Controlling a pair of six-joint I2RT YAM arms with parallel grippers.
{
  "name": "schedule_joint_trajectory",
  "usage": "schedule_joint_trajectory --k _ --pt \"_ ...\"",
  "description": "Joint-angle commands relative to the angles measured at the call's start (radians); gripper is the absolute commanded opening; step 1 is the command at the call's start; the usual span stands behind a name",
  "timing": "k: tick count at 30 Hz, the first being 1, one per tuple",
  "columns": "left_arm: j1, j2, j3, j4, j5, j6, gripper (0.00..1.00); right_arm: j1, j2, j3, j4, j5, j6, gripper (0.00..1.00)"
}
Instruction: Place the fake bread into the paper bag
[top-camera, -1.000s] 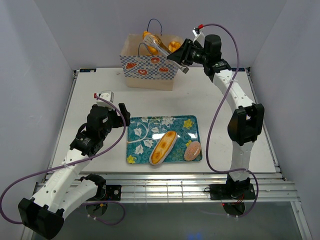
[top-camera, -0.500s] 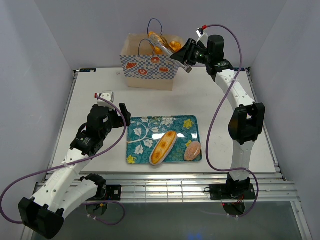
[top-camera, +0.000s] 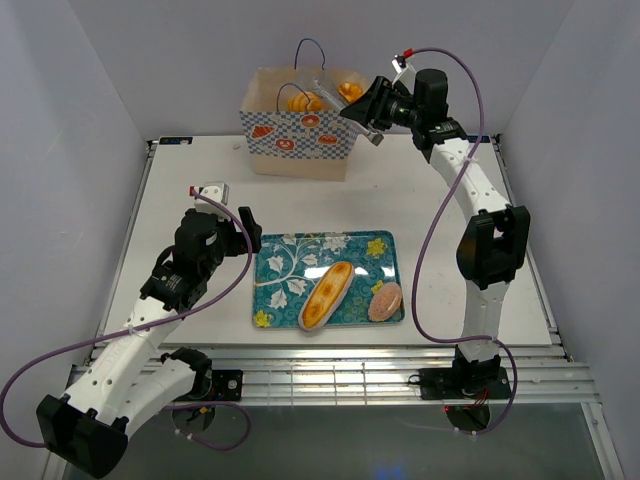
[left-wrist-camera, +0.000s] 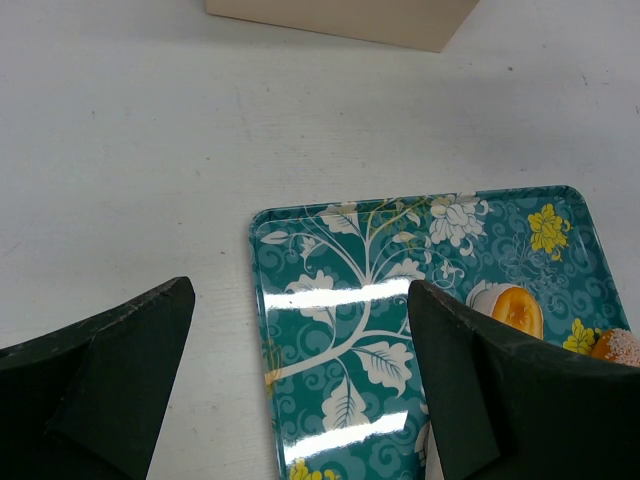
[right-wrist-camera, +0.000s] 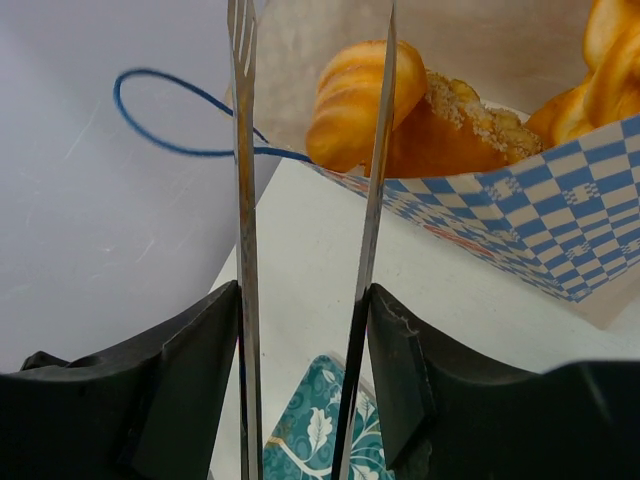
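Right fingers (right-wrist-camera: 190, 370) clenched on the tongs (right-wrist-camera: 243, 200), which look empty over the paper bag (top-camera: 295, 140), fake bread (right-wrist-camera: 365, 100) lying inside. Left fingers (left-wrist-camera: 110, 350) released. Next I'd guess it's the loaf (top-camera: 327, 295) on the tray (top-camera: 285, 262).

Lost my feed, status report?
Right hand gripping tongs at bag. Left hand open over tray. Loaf, bun on tray; other bread bagged. Nothing blocking.

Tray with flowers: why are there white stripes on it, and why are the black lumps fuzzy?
Left wrist view: the stripes on the tray are glare, light bouncing off its glossy surface. Same view: the lumps are the left tool's fingers, too close to look sharp. Top external view: some glare too.
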Motion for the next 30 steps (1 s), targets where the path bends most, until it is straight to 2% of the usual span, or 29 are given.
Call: schedule_joint_trajectory --k 1,11,14,16,18,20,26,30 --pt "-0.004 -0.004 0.021 -0.004 0.009 0.005 0.98 -0.001 -0.032 0.075 0.025 -0.018 -0.021 0.58" --pt "-0.004 -0.004 0.021 -0.005 0.006 0.006 0.98 -0.001 -0.063 0.123 -0.052 -0.007 -0.067 0.53" --pt "-0.004 -0.008 0.021 -0.005 0.005 0.006 0.98 -0.001 -0.124 0.095 -0.097 0.028 -0.119 0.47" --pt "-0.004 -0.01 0.021 -0.004 0.003 0.006 0.98 -0.002 -0.193 0.046 -0.101 0.042 -0.15 0.36" --pt "-0.004 -0.008 0.021 -0.006 0.003 0.006 0.98 -0.002 -0.266 -0.046 -0.098 0.057 -0.165 0.24" --pt "-0.004 -0.007 0.021 -0.004 0.003 0.006 0.98 -0.001 -0.316 -0.15 -0.08 0.06 -0.178 0.2" --pt "-0.004 0.001 0.02 -0.006 -0.002 0.008 0.98 0.007 -0.54 -0.434 0.01 0.037 -0.188 0.15" --pt "-0.004 0.002 0.02 -0.004 -0.014 0.009 0.98 0.042 -0.753 -0.715 0.029 0.082 -0.242 0.16"
